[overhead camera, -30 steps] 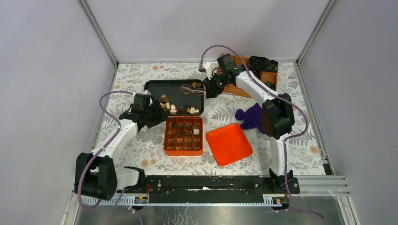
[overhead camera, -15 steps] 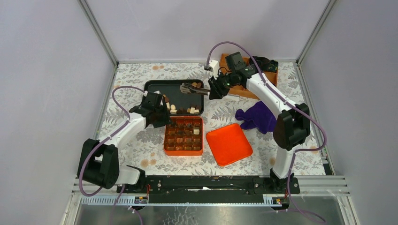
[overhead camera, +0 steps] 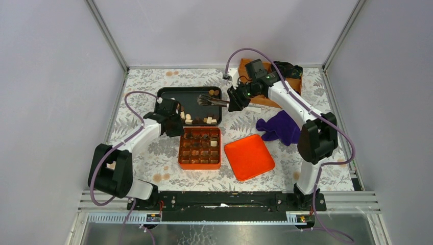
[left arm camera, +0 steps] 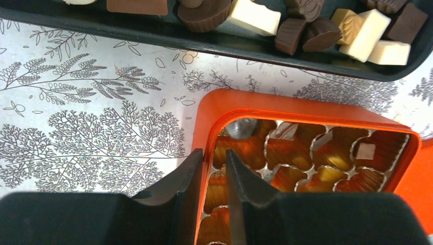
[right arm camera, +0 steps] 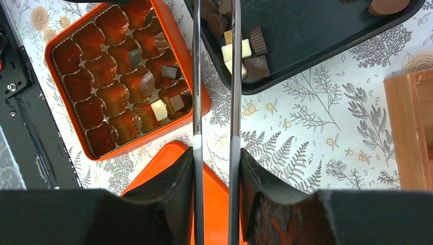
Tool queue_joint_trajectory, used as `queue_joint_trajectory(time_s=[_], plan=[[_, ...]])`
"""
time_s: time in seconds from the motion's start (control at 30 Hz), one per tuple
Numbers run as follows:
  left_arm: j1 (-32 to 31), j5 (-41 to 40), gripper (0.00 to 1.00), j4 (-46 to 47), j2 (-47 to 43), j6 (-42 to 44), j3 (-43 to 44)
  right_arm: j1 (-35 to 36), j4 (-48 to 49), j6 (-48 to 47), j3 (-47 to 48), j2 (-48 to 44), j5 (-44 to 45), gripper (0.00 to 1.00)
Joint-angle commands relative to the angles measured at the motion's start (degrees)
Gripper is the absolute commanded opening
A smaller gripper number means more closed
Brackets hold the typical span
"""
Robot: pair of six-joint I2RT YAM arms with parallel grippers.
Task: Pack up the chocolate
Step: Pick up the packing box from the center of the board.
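Note:
Loose chocolate (overhead camera: 196, 120) in dark, light brown and cream pieces lies along the near side of the black tray (overhead camera: 190, 97). In front of the tray stands the orange box (overhead camera: 180, 148) with its celled insert; a few cells hold pieces (right arm camera: 160, 109). My left gripper (left arm camera: 213, 151) straddles the box's left wall near its far corner: one finger is outside against the wall, the other inside with a small gap. My right gripper (right arm camera: 215, 150) is shut on metal tongs (overhead camera: 212, 100) that reach over the tray. The tong tips are out of the wrist view.
The orange lid (overhead camera: 249, 156) lies right of the box, with a purple cloth (overhead camera: 278, 127) behind it. A wooden crate (overhead camera: 286, 84) with black bundles sits at the back right. The left arm's purple cable arcs over the table's left side.
My left gripper has stayed at the box's far-left corner, and its jaws have narrowed around the wall. The right arm shifted slightly right with the tongs.

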Motion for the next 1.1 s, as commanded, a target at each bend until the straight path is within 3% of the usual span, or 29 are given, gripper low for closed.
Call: queue_joint_trajectory(time_s=[0.0, 0.27, 0.57, 0.9, 1.07], plan=[[-0.27, -1.15, 0.28, 1.76, 1.2, 1.47, 1.47, -0.17, 0.51, 0.72, -0.71, -5.71, -2.71, 0.14], [-0.28, -0.61, 0.21, 3.27, 1.6, 1.56, 0.48, -0.17, -1.46, 0.54, -1.08, -8.36, -4.58, 0.14], [-1.14, -3.14, 0.0, 6.38, -3.6, 1.19, -1.41, -0.16, -5.76, -0.37, 0.52, -10.88, -7.2, 0.14], [-4.61, -8.12, 0.0, 19.44, -18.32, 3.14, -10.81, -0.16, -12.72, -3.32, 4.44, -13.75, -10.43, 0.14], [-4.94, -8.91, 0.0, 21.19, -21.89, 3.63, -13.16, -0.16, -15.84, -5.44, 5.51, -15.04, -12.59, 0.14]])
